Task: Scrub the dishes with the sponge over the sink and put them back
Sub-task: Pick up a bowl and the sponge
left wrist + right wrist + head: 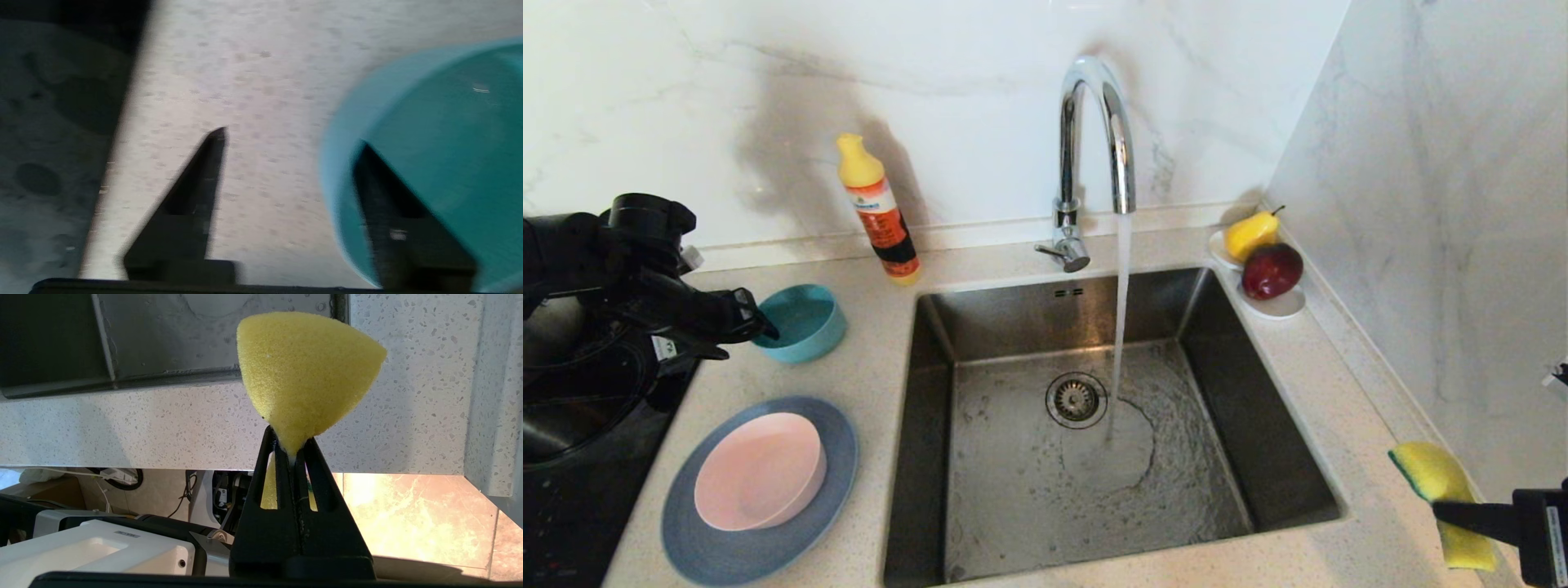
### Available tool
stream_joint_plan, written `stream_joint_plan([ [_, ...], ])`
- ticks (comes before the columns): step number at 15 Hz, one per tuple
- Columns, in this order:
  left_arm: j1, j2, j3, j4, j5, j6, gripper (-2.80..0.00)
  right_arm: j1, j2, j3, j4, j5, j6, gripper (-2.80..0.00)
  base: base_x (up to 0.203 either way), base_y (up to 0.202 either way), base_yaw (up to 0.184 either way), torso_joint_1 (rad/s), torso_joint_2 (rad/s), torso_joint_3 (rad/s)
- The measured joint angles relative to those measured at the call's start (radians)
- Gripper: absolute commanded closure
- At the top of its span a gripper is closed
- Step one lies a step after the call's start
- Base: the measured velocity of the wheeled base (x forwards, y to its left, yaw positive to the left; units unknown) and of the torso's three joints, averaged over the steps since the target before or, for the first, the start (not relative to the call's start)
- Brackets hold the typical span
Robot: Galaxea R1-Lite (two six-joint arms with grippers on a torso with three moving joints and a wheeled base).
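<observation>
A: Where is the left tool (292, 136) right now?

B: At the teal bowl (800, 321), on the table (874, 367) left of the sink (1094, 441). Its fingers stand apart and straddle the bowl's near wall: one finger (392, 204) is inside the bowl, the other over the bare table outside it. The wrist view is too blurred to say whether either finger touches the wall.

A: And the right tool (291, 451)?

B: Raised over the front right corner of the table, clamped tight on the sponge (304, 371). The yellow foam is pinched thin between the fingers and flares out wide beyond them. From the head view the dark green edge shows along the sponge's far-left side.

A: The other dishes?

B: The pink bowl (760, 469) sits on the slate-blue plate (698, 539), toward its far half, at the front left of the table, near the dark cooktop (572, 457).

A: The sink itself?

B: Water runs from the curved tap (1094, 139) and lands just beside the round drain (1076, 399). A yellow-capped orange bottle (880, 211) stands against the wall behind the teal bowl. On the far right, a white saucer (1278, 304) holds a pear (1252, 234) and a dark red fruit (1271, 270).
</observation>
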Motion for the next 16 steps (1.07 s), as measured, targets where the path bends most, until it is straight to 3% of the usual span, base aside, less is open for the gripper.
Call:
stream_joint_plan([
  [4,0.002,0.03,0.013,-0.003,0.05,0.015,0.0,0.0,-0.001,-0.001,0.0,0.001,0.0,0.0,0.0,0.0,0.0,0.0,0.0,0.0],
  [11,0.056,0.021,0.001,0.001,0.046,0.018,0.0,0.0,0.0,-0.019,0.0,0.001,0.0,0.0,0.0,0.0,0.0,0.0,0.0,0.0],
  [16,0.1,-0.084,0.007,0.0,0.042,0.008,0.0,0.001,0.001,-0.018,0.0,0.001,0.0,0.0,0.0,0.0,0.0,0.0,0.0,0.0],
])
